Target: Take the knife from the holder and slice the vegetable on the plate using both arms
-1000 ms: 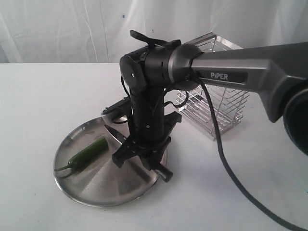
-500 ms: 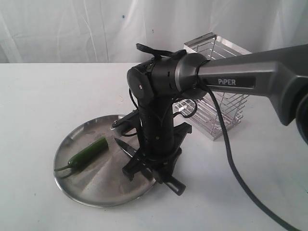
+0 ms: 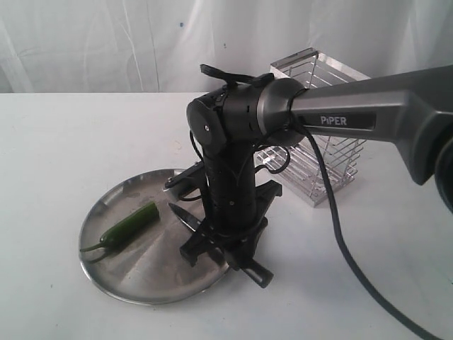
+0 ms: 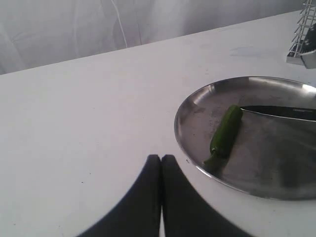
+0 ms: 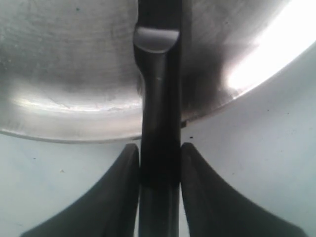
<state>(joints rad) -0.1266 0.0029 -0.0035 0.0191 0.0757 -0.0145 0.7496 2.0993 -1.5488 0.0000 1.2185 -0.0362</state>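
Two tools: right tool (image 5: 160, 150) clamps knife (image 3: 182, 214) handle, blade over plate (image 3: 141, 273) near chili (image 3: 132, 222); left tool (image 4: 161, 159) pinched closed, empty. Next, probably: steady chili, align blade across it.

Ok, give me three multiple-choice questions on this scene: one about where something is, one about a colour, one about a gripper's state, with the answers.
1. The vegetable lies:
A) on the plate
B) beside the plate
C) under the plate

2. The vegetable is:
A) red
B) green
C) yellow

3. The right gripper is:
A) open, empty
B) shut, empty
C) shut on the knife

Answers:
1 A, it rests inside the plate's rim.
2 B, it is green along its whole length.
3 C, the right wrist view shows it clamping the knife's handle from both sides.
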